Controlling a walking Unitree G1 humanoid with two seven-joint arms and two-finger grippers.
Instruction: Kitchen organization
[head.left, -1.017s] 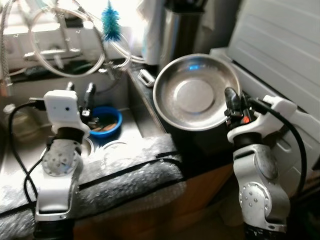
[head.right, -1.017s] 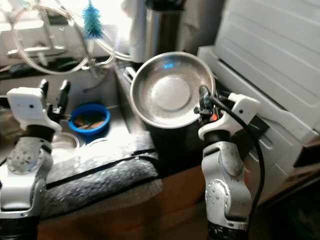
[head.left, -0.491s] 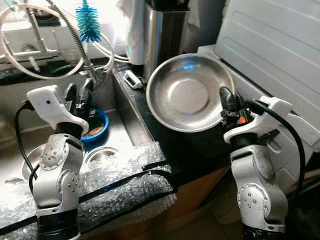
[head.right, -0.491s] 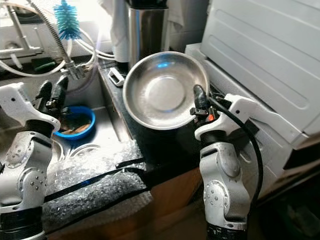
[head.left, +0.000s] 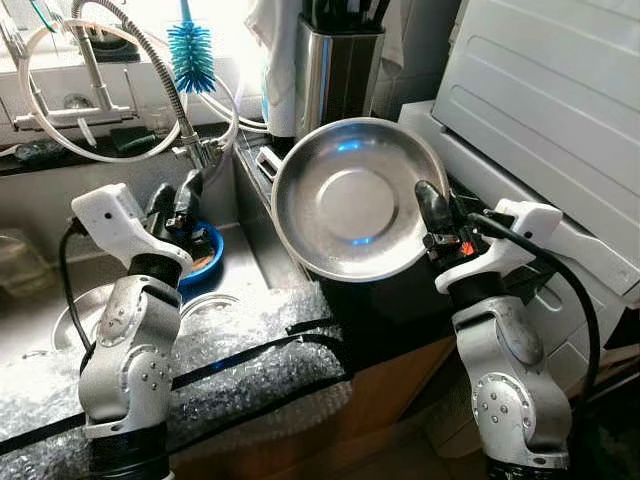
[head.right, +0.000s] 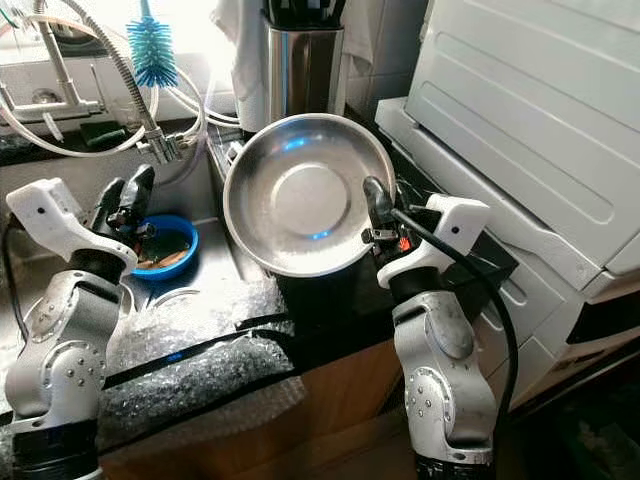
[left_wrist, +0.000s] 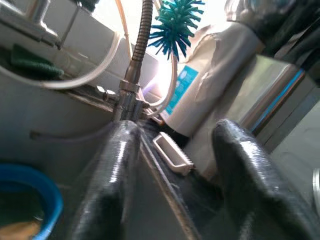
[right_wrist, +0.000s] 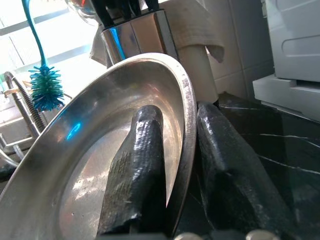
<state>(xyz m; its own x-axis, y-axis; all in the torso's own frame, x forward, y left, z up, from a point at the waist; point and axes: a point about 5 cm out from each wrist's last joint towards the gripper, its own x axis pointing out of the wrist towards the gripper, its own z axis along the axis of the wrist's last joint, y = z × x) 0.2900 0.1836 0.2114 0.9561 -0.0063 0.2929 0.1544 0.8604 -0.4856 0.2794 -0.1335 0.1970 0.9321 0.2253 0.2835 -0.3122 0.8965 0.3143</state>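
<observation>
Bubble wrap (head.left: 230, 350) covers the sink's front edge at the lower left of the frame. Right end effector (head.left: 432, 210) at centre right pinches the rim of a steel bowl (head.left: 345, 200), one finger (right_wrist: 135, 165) inside, the other behind the rim; bowl is tilted nearly on edge, hollow toward the camera, above the dark surface (head.right: 480, 260). Left end effector (head.left: 175, 200) hovers over the sink at centre left, fingers (left_wrist: 112, 170) spread with a clear gap, holding nothing. Beneath it, a blue bowl (head.right: 170, 245) sits in the sink. Farther back: spring-neck faucet (head.left: 165, 75), teal bottle brush (head.left: 190, 45), steel knife block (head.left: 335, 65). White appliance (head.left: 540, 110) at upper right.
</observation>
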